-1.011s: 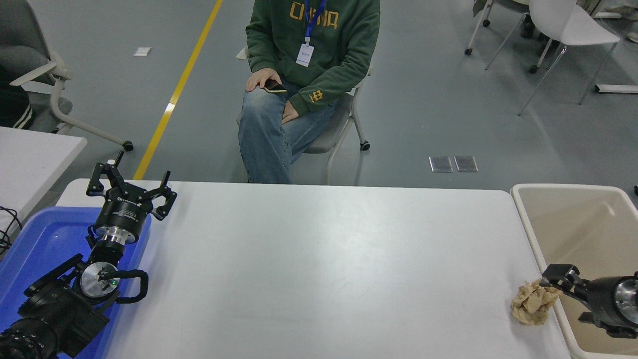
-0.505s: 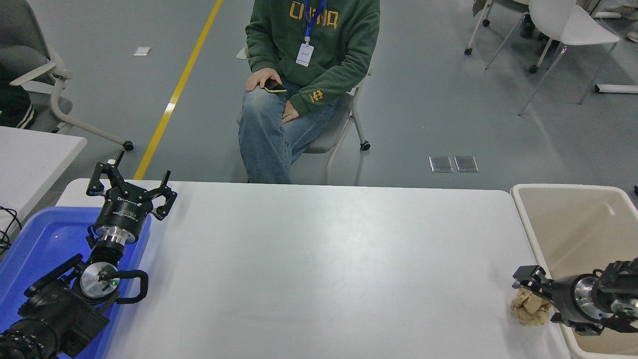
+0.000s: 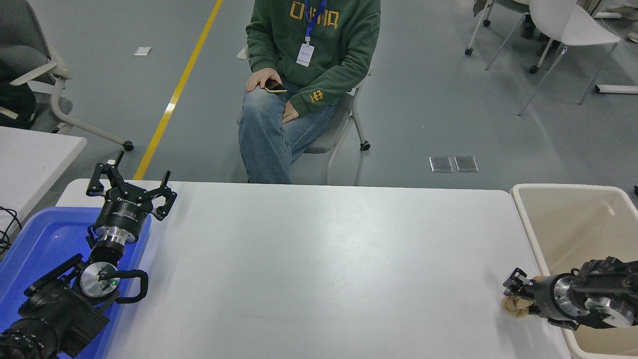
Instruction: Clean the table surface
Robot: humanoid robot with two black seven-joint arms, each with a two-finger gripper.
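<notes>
Right claw (image 3: 514, 294) now lower and further left, over more of the crumpled paper (image 3: 513, 305).

The table surface (image 3: 319, 259) is open across its middle. Obstacles: blue tray (image 3: 35, 244) and parked left gripper (image 3: 130, 192) at left; crumpled paper (image 3: 514, 305) and beige bin (image 3: 578, 234) at right.

Matte white table surface (image 3: 319, 269); crumpled tan paper (image 3: 513, 305).

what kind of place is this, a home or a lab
Probably a lab or workshop: a grey floor with a yellow line, wheeled office chairs, and a seated person watching.
</notes>
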